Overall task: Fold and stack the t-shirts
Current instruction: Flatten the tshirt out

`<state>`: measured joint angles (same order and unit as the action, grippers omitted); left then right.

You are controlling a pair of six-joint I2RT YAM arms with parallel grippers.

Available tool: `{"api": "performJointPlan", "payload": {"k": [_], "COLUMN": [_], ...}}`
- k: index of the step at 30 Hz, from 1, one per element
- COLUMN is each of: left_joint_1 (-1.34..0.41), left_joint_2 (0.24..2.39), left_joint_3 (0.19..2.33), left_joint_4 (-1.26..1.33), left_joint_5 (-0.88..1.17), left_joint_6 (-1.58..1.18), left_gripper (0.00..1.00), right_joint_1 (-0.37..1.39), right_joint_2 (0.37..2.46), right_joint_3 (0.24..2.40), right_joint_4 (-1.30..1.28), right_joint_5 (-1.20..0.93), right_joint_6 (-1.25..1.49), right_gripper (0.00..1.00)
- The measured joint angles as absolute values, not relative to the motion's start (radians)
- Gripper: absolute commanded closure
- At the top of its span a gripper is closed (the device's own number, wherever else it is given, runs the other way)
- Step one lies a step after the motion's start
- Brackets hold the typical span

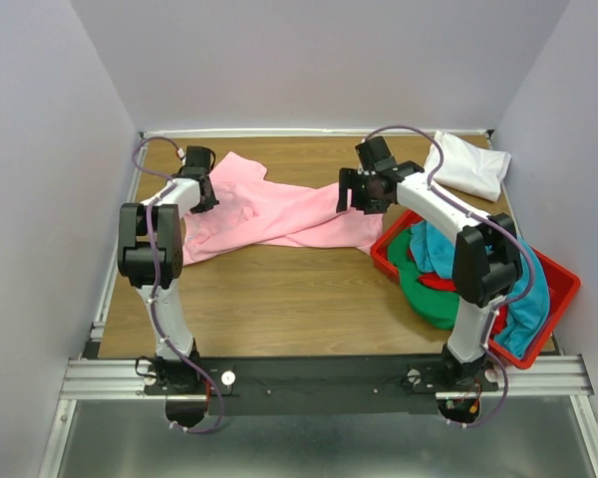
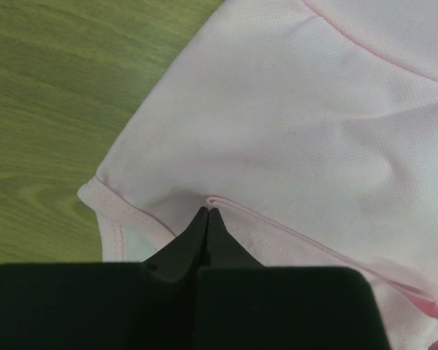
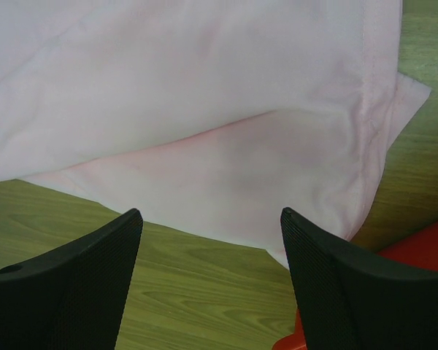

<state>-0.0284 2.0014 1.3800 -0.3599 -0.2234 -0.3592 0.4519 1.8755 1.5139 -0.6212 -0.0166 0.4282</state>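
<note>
While teal tee [image 1: 434, 249] and green tee [image 1: 429, 296] sit heaped in the bin [image 1: 563, 299] at near R, pink tee [image 1: 269, 214] sprawls across mid-table [image 1: 279, 299]. L gripper [image 2: 208, 216] is pinched tight on a fold by its hem, L end. R gripper [image 3: 212, 219], jaws wide apart, hovers over the tee's R edge just beside the bin. White tee [image 1: 468, 164] is bunched at far R corner.

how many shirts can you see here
5: pink shirt spread on the table, white shirt at the far right corner, teal shirt, green shirt and red shirt heaped in the bin. The heap may hide more.
</note>
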Motion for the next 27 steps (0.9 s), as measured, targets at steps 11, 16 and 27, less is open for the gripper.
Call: {"api": "performJointPlan", "payload": {"k": [11, 16, 27], "left_joint_1": [-0.028, -0.027, -0.027], "left_joint_2": [1.741, 1.602, 1.581], "left_joint_3": [1.372, 1.305, 1.164], "left_joint_4": [-0.399, -0.384, -0.413], "left_joint_5": [-0.223, -0.213, -0.191], "left_joint_6": [-0.366, -0.383, -0.398], "left_gripper": [1.00, 1.00, 1.00], "right_joint_1": [0.440, 0.400, 0.325], "right_joint_2": [2.042, 2.156, 2.366], "right_joint_3": [1.763, 1.877, 2.084], "right_joint_4": [-0.614, -0.607, -0.608], "right_joint_5": [0.028, 0.077, 0.170], "right_joint_6": [0.410, 0.410, 0.410], "right_gripper": [0.17, 0.19, 0.23]}}
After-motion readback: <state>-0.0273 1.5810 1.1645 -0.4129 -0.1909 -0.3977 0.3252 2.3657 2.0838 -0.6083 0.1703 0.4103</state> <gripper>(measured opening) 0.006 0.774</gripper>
